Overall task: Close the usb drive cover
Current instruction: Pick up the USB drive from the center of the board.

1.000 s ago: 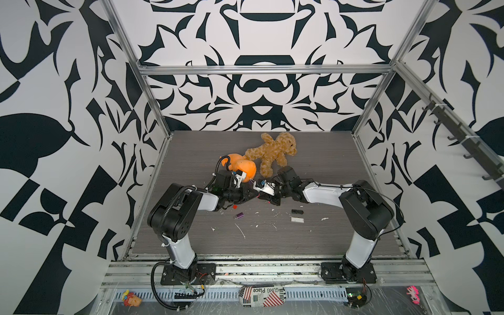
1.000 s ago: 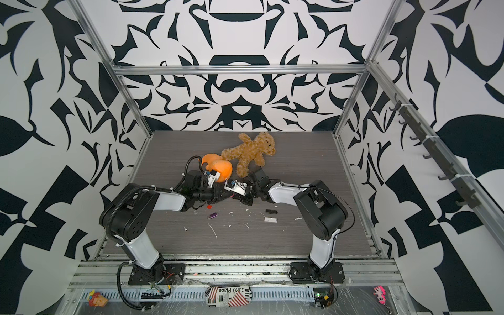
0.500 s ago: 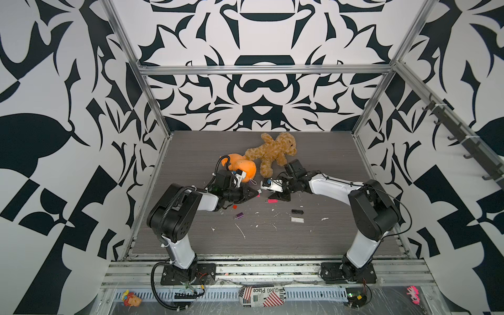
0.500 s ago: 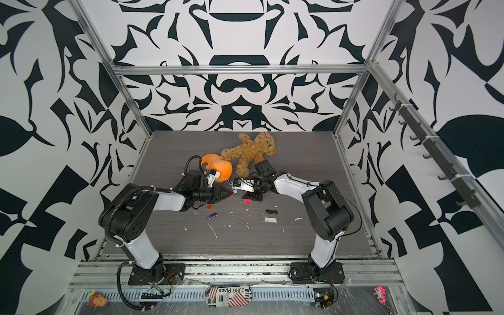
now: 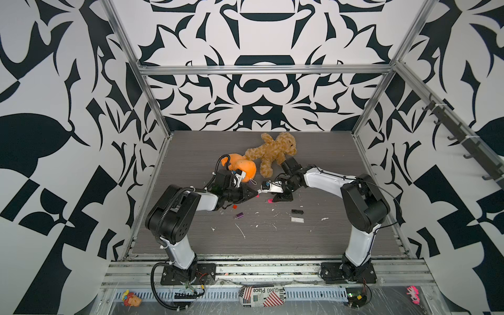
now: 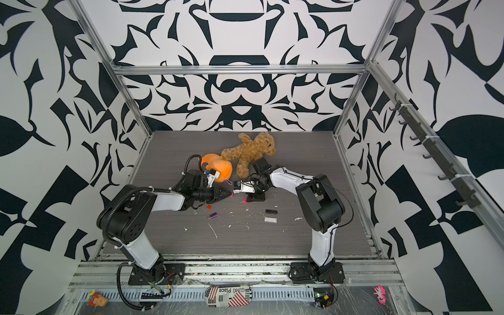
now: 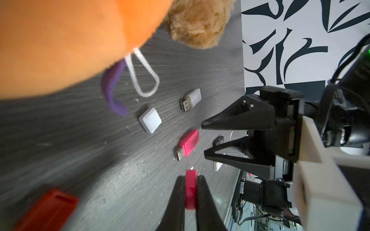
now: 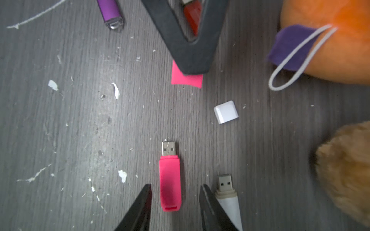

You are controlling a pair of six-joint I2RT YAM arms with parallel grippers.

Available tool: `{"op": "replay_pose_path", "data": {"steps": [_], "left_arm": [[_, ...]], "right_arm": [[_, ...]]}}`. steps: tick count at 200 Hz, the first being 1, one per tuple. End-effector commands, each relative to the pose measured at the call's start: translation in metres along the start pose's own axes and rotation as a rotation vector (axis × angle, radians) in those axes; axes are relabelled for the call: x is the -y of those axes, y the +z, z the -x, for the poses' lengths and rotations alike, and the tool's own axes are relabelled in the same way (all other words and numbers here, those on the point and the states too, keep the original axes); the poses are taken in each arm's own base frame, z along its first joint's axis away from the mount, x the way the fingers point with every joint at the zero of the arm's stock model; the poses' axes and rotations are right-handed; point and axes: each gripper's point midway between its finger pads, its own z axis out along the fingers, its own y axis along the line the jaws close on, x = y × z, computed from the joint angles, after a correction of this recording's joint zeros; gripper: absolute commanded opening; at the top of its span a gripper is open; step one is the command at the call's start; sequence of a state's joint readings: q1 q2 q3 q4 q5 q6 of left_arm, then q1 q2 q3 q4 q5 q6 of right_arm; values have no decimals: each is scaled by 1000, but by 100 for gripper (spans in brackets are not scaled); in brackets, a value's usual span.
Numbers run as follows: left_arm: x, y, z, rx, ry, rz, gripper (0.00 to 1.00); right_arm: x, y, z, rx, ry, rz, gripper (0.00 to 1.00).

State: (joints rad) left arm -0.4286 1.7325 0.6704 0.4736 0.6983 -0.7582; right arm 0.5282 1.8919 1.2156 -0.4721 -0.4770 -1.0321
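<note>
A: Left gripper (image 7: 190,178) first?
B: Clamped tight on the small pink plastic cap (image 7: 190,187). The cap end pokes out past the tips, low over the grey wood-grain table (image 8: 80,120).

A: Right gripper (image 8: 176,187)?
B: Jaws apart, holding nothing. The pink plastic usb drive (image 8: 170,180) lies flat on the table between them and touches neither.

A: Where is the drive in the scene?
B: Mid-table, just right of the cap, on the near side of the brown teddy bear (image 5: 272,152). Its metal plug (image 8: 169,149) is bare and points left at the cap.

A: Progress?
B: The cap is in hand, and that looks like the only part done. The drive is not gripped, nothing is lined up and the cap is not on. Less than half, he'd judge.

A: Clutter?
B: A white square cap (image 8: 226,112) and a white usb stick (image 8: 226,192) are just beside, toward the bear.
</note>
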Motion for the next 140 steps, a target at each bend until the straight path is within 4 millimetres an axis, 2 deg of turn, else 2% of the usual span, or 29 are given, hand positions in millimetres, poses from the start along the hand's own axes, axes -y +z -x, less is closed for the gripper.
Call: {"op": "replay_pose_path", "data": {"steps": [1, 56, 140], "left_arm": [[10, -4, 7, 12, 27, -2, 10], [10, -3, 8, 6, 29, 2, 10], [9, -2, 8, 4, 23, 3, 10]], "right_arm": [[0, -4, 7, -6, -14, 26, 43], [-4, 6, 2, -34, -4, 66, 42], [-6, 13, -9, -102, 2, 78, 26]]}}
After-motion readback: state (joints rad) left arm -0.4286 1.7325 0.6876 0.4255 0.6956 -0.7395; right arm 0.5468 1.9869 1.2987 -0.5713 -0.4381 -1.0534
